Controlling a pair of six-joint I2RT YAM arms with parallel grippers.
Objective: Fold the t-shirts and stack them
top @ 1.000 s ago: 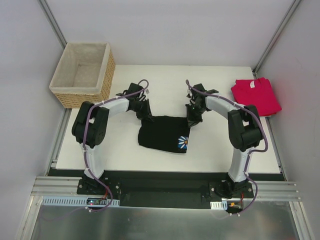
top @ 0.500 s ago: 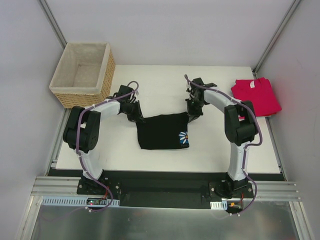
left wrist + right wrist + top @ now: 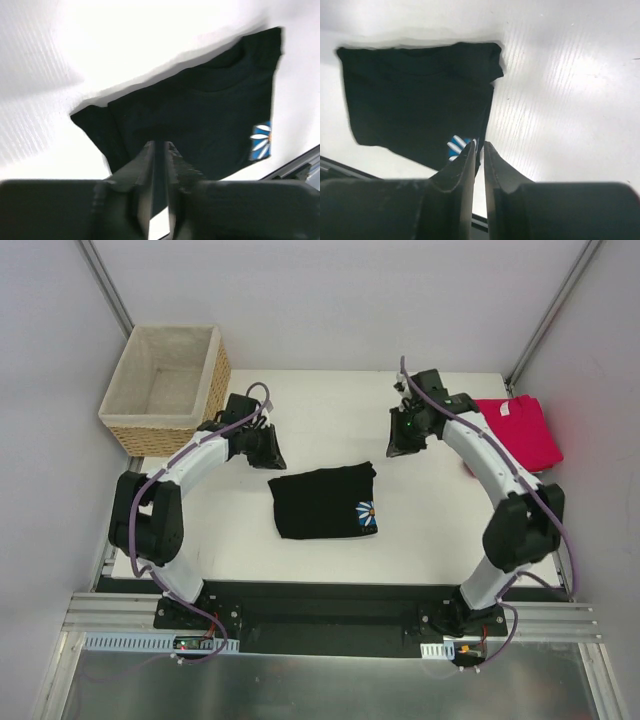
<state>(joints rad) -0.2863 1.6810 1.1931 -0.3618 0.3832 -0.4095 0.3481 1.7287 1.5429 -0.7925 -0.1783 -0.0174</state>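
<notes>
— Both tools stand barely parted and hold nothing: the left tool at ten o'clock of the folded black t-shirt, the right tool at one o'clock.
— What is the risk?
— I think carrying it to the red t-shirt, at the tabletop's two o'clock edge, may undo the fold. The basket crowds ten o'clock.

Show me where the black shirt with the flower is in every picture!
Top external: the black t-shirt lies flat in the middle of the picture.
Left wrist: it fills the centre and right.
Right wrist: it sits in the upper left.
Shared landmark: its blue daisy print at one corner.
</notes>
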